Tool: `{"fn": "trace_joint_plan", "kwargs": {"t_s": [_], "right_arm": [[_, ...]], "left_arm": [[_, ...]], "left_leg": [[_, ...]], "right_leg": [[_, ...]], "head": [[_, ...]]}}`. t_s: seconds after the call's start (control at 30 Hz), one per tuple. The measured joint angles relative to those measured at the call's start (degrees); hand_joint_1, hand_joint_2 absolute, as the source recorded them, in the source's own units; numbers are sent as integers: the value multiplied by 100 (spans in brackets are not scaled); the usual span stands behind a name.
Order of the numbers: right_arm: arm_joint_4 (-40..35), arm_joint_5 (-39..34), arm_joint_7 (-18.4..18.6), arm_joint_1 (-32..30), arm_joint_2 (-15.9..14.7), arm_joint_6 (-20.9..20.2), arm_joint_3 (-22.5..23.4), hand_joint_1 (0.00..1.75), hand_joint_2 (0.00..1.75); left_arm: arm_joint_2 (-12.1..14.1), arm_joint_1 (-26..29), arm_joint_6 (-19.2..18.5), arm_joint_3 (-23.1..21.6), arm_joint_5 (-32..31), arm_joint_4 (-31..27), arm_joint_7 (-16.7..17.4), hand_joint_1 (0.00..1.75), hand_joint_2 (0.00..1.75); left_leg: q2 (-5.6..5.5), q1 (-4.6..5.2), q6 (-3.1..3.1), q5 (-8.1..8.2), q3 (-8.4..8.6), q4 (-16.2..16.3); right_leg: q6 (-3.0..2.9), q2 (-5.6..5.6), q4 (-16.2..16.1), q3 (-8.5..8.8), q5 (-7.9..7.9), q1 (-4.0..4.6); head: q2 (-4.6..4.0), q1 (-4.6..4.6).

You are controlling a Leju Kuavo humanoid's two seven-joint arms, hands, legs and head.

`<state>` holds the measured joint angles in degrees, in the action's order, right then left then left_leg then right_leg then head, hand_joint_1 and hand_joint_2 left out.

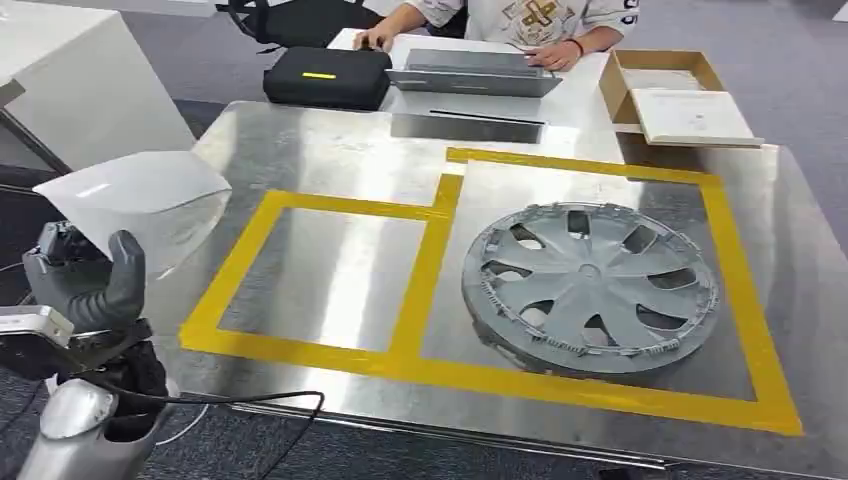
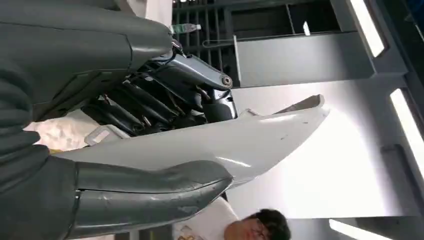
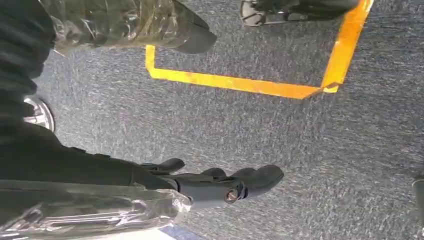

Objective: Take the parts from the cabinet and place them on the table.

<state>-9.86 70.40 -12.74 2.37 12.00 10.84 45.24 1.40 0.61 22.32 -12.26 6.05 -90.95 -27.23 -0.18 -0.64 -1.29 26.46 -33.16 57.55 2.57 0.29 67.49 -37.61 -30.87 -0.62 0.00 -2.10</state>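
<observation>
i have the left hand (image 1: 95, 290) clamped on a white, glossy, curved plastic body panel (image 1: 140, 205), thumb across one face and the darker fingers (image 2: 150, 102) behind the other; the panel is held up beside the left edge of the brushed-steel worktop (image 1: 330, 150), not yet over it. a grey multi-spoke plastic wheel cover (image 1: 590, 285) already lies inside the right yellow-taped square (image 1: 745, 300); the left yellow-taped square (image 1: 225, 285) beside it is bare. the right hand (image 3: 220, 182) hangs over blue-grey carpet, fingers loosely apart, holding nothing.

risks as i judge them: the slick panel is gripped near one end — it could pivot or slide out of the hold. its low corner could catch the worktop edge on the way across. a loose black cable (image 1: 220, 400) trails below the wrist and may snag. a person (image 1: 520, 20) sits at the far side, so a dropped part could skid toward them.
</observation>
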Motion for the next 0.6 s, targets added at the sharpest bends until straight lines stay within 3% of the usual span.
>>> {"fn": "trace_joint_plan", "kwargs": {"t_s": [0.03, 0.07, 0.1, 0.2, 0.23, 0.27, 0.3, 0.37, 0.4, 0.43, 0.47, 0.53, 0.57, 0.6], "right_arm": [[0, 0, -2, 5, 0, 0, 0, 0, 175], [2, 0, -7, 11, 0, 0, 0, 0, 175], [0, 0, -11, 19, 0, 2, 0, 0, 175], [2, 0, -17, 0, -4, 2, 0, 0, 175], [2, 0, -17, 1, -2, 2, 2, 0, 175], [2, 2, -24, 5, -2, 2, 0, 0, 175], [2, 2, -28, 11, -2, 2, 0, 0, 175], [2, 2, -35, 8, -2, 2, -2, 0, 175], [2, 2, -37, 4, -4, 2, 0, 0, 175], [2, 2, -37, 0, -4, 2, 0, 0, 175], [2, 2, -37, 1, -4, 2, 0, 0, 175], [2, 0, -46, 1, -2, 0, 0, 0, 175], [2, 0, -50, 0, -2, 0, 0, 0, 175], [2, 0, -52, 5, -4, 0, 0, 0, 175]], "left_arm": [[0, 0, -7, 57, 2, 17, 4, 175, 175], [0, 0, -9, 105, 2, 26, 4, 175, 175], [0, -3, -9, 140, 2, 33, 4, 175, 175], [0, -1, -33, 214, 4, 63, 7, 175, 175], [-2, 2, -33, 225, 4, 65, 7, 175, 175], [0, -2, -33, 245, 4, 74, 7, 175, 175], [9, -12, -33, 264, 4, 81, 15, 175, 175], [11, 5, -88, 334, 48, 131, 59, 175, 175], [15, 20, -111, 378, 59, 166, 89, 175, 175], [22, 38, -138, 406, 79, 203, 103, 175, 175], [22, 43, -146, 437, 107, 230, 107, 175, 175], [22, 40, -184, 546, 155, 280, 127, 175, 175], [24, 34, -208, 599, 181, 308, 136, 175, 175], [22, 28, -247, 640, 214, 339, 146, 175, 175]], "left_leg": [[-1, 0, 16, 10, 15, 2], [-1, 8, 42, 18, 13, 4], [-6, 43, 79, 31, -16, 32], [-6, 20, 180, -8, -12, 0], [-6, 8, 215, 36, -21, 23], [0, 5, 244, 140, -51, 143], [0, 3, 264, 334, -178, 437], [0, -8, 301, 765, -622, 1374], [0, -8, 309, 849, -789, 1708], [0, -9, 309, 775, -814, 1740], [0, -8, 301, 589, -734, 1555], [0, -6, 258, 56, -303, 647], [1, -2, 221, -101, -85, 170], [2, 25, 211, -35, -16, 60]], "right_leg": [[-23, -3, -565, 286, 249, 0], [-50, -8, -923, 451, 264, 5], [-74, 4, -1015, 550, 237, 18], [-158, 8, -986, 512, 253, 44], [-223, 2, -1052, 549, 297, -4], [-251, -3, -1065, 565, 304, -1], [-279, -5, -1066, 567, 303, -1], [-292, -10, -1064, 567, 295, 2], [-295, -10, -1061, 566, 292, 4], [-300, -8, -1061, 573, 287, 4], [-299, -3, -1059, 580, 285, 6], [-277, 12, -1055, 615, 267, 7], [-255, 14, -1054, 624, 252, 7], [-216, 20, -1019, 603, 230, 56]], "head": [[0, 0], [0, 2], [0, -7], [-2, -11], [0, 2], [0, -24], [0, -50], [-2, -39], [0, -46], [0, -39], [-2, -42], [0, -44], [0, -44], [0, -39]]}}
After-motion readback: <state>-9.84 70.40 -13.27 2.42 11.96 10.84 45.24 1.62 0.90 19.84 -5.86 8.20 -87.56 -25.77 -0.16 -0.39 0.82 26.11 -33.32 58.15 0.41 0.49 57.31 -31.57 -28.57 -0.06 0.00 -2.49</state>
